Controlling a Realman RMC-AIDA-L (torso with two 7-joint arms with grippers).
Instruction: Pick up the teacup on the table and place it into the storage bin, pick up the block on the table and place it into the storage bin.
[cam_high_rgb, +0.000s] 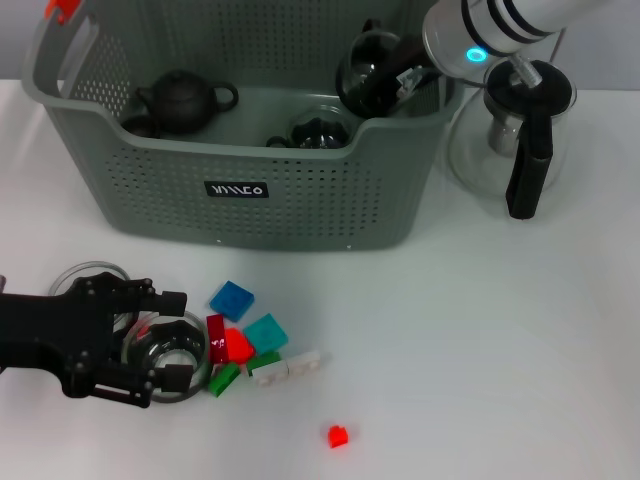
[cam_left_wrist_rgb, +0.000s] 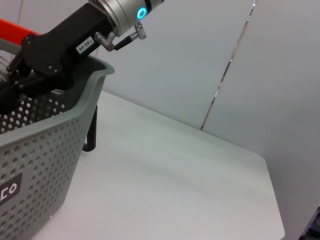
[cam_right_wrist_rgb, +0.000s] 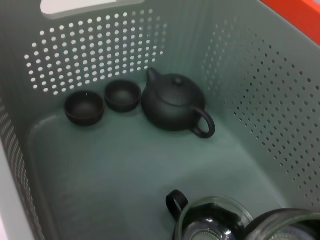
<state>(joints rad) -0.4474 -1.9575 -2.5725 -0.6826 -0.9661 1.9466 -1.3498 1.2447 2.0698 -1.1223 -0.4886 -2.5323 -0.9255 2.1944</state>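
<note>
One grey-green perforated storage bin (cam_high_rgb: 300, 200), orange clip, black label w/ white lettering.

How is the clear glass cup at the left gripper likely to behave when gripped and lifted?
The glass cup between the left gripper fingers looks smooth, so probably slippery. Being glass, it is likely rigid and breakable. Lifting may nudge the adjacent block pile.

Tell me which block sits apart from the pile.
The small red block, alone on the table nearer the robot; the other blocks cluster beside the left tool.
</note>
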